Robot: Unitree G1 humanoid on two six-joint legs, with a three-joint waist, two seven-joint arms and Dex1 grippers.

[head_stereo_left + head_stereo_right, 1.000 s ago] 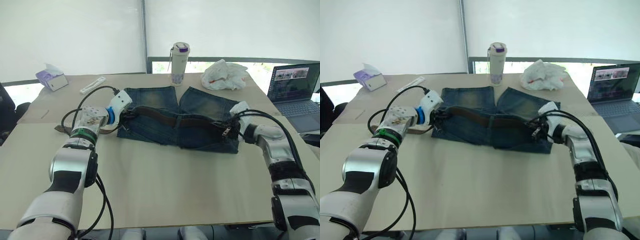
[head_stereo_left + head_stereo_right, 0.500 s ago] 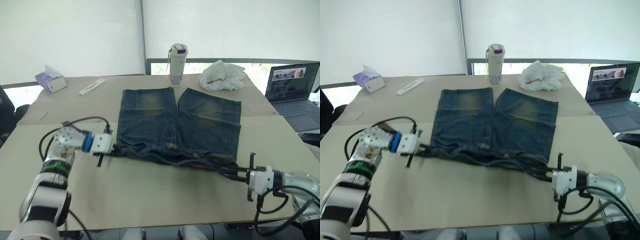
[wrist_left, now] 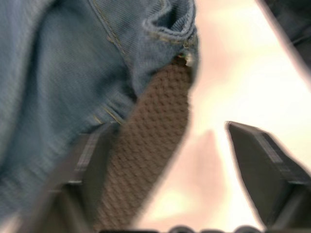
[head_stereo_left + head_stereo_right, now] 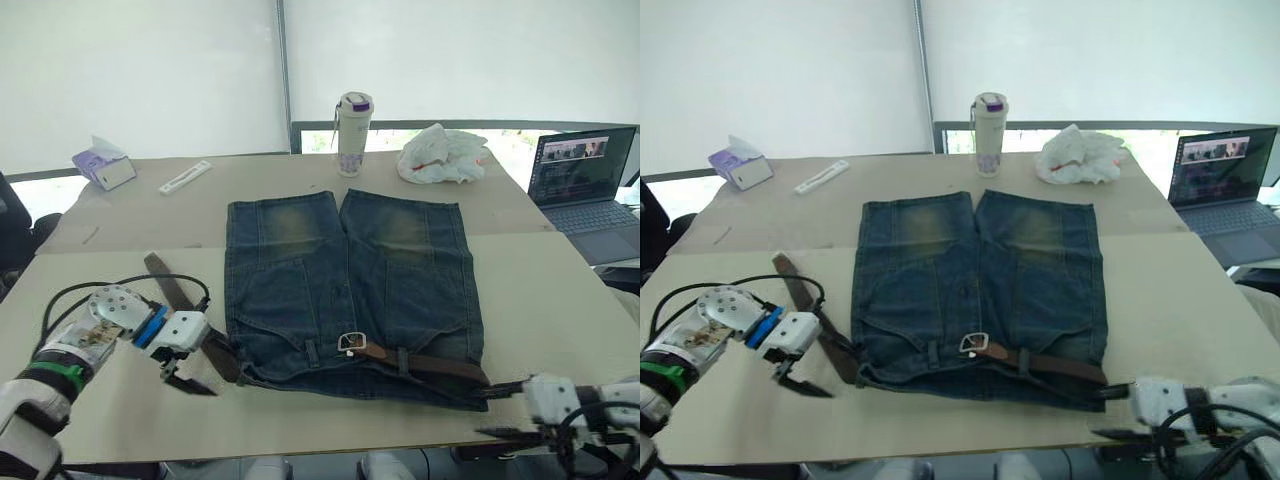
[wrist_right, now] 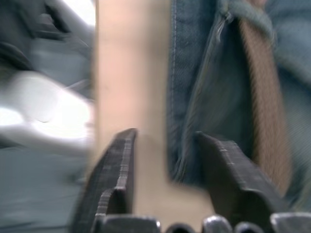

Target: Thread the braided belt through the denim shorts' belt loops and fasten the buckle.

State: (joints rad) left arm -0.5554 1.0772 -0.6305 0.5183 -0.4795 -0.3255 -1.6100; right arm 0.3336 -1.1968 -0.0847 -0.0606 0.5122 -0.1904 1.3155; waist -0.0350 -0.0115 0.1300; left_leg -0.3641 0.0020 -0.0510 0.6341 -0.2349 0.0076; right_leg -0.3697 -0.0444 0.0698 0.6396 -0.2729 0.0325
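Note:
The denim shorts (image 4: 350, 270) lie flat, waistband nearest me and legs pointing away. The braided belt (image 4: 430, 366) runs along the waistband under belt loops (image 4: 402, 360) from the right side to the silver buckle (image 4: 350, 343) at the middle. Its brown tail (image 4: 165, 285) comes out at the waistband's left end and lies on the table. My left gripper (image 4: 222, 372) is open at that left end, the belt (image 3: 150, 145) lying beside one finger (image 3: 92, 160). My right gripper (image 4: 487, 408) is open at the waistband's right corner, its fingers (image 5: 116, 174) apart over the shorts' edge.
A tumbler (image 4: 354, 120) and a white plastic bag (image 4: 445, 153) stand beyond the shorts. A laptop (image 4: 585, 185) sits at the far right, a tissue box (image 4: 104, 163) and a white strip (image 4: 185, 176) at the far left. The table's front edge (image 4: 330, 440) is just below the waistband.
Both grippers held the waistband ends and drew the shorts toward me. They have since opened and let go, and the shorts lie flat with the waistband near the front edge.

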